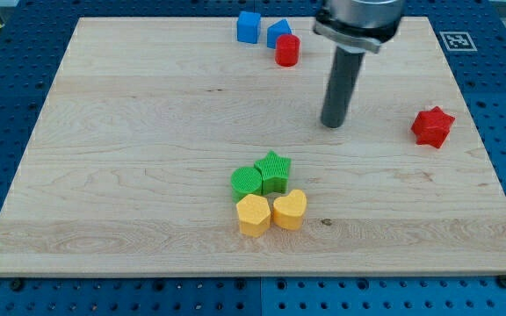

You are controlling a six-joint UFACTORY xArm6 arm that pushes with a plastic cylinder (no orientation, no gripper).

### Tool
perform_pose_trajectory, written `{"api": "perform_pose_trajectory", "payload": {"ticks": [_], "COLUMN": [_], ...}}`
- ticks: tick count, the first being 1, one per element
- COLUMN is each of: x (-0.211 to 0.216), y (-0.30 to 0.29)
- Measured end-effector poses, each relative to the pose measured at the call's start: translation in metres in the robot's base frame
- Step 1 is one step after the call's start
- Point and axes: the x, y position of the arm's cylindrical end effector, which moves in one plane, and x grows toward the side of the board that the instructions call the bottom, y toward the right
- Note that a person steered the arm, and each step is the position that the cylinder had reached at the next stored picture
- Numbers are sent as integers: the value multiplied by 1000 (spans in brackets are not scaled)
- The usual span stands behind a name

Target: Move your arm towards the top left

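My tip (333,125) rests on the wooden board (130,158), right of centre in the upper half. A red cylinder (287,50), a blue triangular block (278,32) and a blue cube (249,27) sit grouped at the view's top, up and left of the tip. A red star (432,126) lies to the tip's right. A cluster lies below and left of the tip: a green cylinder (247,182), a green star (274,171), a yellow hexagon (253,215) and a yellow heart (289,210).
The board lies on a blue perforated table (7,105). A fiducial marker (455,40) sits at the board's top right corner.
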Motion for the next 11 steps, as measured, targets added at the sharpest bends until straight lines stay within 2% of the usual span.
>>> {"api": "perform_pose_trajectory", "payload": {"ticks": [3,6,8,9,11], "x": [-56,-86,-91,-98,-157], "y": [-62,-95,-104,-135,-166]}}
